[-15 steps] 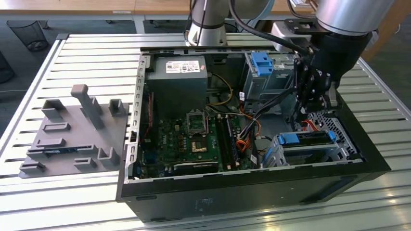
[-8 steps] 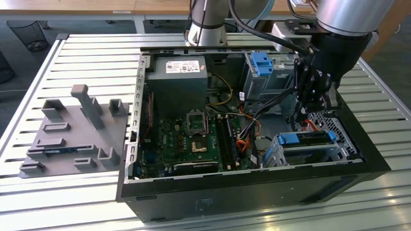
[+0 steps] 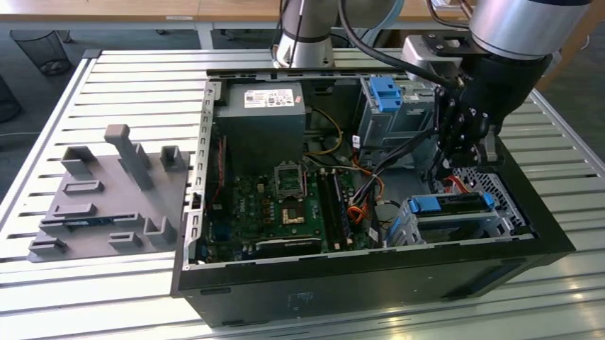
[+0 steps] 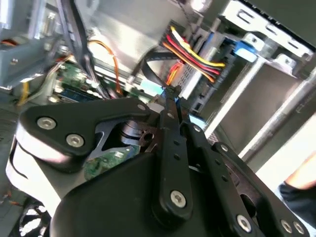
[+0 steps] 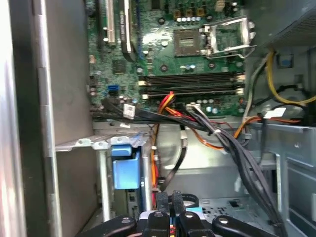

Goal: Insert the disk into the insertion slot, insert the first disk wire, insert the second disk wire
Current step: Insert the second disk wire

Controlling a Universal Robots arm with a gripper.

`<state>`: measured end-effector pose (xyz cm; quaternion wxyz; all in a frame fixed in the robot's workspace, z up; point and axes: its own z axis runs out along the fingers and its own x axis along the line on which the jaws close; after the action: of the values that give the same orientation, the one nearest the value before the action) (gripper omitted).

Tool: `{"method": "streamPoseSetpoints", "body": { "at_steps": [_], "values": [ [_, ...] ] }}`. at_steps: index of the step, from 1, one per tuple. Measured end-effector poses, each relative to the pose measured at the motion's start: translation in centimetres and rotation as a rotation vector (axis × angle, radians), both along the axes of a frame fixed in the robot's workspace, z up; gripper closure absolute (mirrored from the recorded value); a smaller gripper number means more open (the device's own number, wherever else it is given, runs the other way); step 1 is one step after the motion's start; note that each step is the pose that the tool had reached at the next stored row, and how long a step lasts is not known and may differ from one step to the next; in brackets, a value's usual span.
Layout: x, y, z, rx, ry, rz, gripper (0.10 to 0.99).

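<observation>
**Disk seated in its cage, tool working at the cables**

Disk (image 3: 452, 203), blue frame uppermost, sits inside the insertion slot (image 3: 501, 212), the perforated silver cage at the front corner of the open computer case (image 3: 378, 283), on the exterior view's right. By the look of it, the first step is done.

My tool (image 3: 463, 145) hangs inside the case just above the cage, between it and the taller grey bay (image 3: 387, 106) with the blue tab. In the first wrist view my fingers (image 5: 170, 202) are pressed close together, and in the second wrist view the tips seem to pinch a small black connector (image 4: 163, 91); I cannot confirm the grip with certainty.

Loose cable bundle (image 5: 232, 148) runs across the motherboard (image 3: 283, 205) just beside my tool.

Judgement: the wire step is in hand. To do it well, keep the plug square to the drive's socket, stay clear of the bundle, press straight, no twisting.

Grey fixture block (image 3: 109, 198) lies on the slatted tabletop (image 3: 142, 71), well apart.
</observation>
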<state>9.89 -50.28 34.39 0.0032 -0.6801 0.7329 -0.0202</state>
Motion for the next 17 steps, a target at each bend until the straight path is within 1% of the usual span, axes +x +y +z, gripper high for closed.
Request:
{"method": "streamPoseSetpoints", "body": {
  "at_steps": [1,2,9,15,17],
  "values": [
    [0.01,-0.09,0.0,0.015,0.0,0.0,0.937],
    [0.0,-0.17,0.0,0.021,-0.0001,0.0,0.937],
    [0.01,-0.59,-0.01,0.019,-0.0001,0.0,0.937],
    [0.03,-1.46,-0.04,0.019,0.0,0.0,0.937],
    [0.09,-1.71,-0.08,0.022,-0.0001,0.0,0.937]
  ]
}}
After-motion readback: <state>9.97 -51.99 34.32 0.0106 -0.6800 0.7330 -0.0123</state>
